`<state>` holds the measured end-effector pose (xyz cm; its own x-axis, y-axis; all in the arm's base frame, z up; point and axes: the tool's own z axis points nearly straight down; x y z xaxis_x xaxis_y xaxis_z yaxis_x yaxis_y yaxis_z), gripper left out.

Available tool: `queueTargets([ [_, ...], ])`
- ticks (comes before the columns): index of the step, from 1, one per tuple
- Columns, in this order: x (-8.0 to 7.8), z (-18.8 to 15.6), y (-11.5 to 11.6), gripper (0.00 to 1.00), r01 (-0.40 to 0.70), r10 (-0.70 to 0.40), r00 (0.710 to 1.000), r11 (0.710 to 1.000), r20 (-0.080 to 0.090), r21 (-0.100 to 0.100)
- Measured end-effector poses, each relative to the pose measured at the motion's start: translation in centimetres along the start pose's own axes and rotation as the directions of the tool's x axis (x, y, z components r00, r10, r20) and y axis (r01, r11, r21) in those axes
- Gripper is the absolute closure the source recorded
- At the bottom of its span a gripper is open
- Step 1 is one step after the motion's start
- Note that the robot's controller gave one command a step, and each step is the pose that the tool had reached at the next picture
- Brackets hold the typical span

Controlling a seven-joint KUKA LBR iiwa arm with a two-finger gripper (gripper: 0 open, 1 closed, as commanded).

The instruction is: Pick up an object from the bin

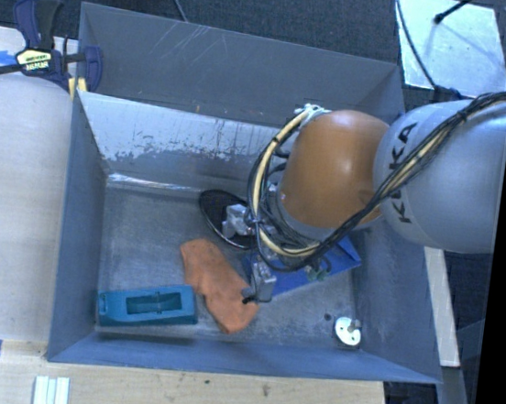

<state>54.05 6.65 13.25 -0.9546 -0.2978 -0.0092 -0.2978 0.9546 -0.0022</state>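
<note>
Step in hand: looked like the reach-in. The gripper (257, 289) sat low over the floor of the bin (137, 237), right at the right-hand edge of an orange-tan lump (214, 276), and nothing looked lifted.
Gripper state: honestly couldn't tell, wide or narrow. The arm's orange cover (332, 165) and its cables (271, 167) hid too much of it.
Where the thing was: the orange-tan lump, soft and floppy-looking, lay front-middle on the bin floor. The gripper touched it or came very near; the view didn't settle which.
Neighbours: a teal box (147, 305) lay just to the lump's left. A blue flat piece (342, 259) was tucked under the arm, a black dish-like thing (217, 207) lay behind, and a small silver disc (347, 330) sat well apart to the right.
Next move: probably a firm close on the lump's edge, then a straight lift.
Snag: soft stuff could slip or bunch, and the blue flat piece was close enough to get nudged.
</note>
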Motion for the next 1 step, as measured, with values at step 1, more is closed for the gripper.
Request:
queueTargets([
  [1, 0.27, 2.92, 0.62, 0.0, -0.066, 0.066, 0.998, 0.998, -0.011, -0.002],
])
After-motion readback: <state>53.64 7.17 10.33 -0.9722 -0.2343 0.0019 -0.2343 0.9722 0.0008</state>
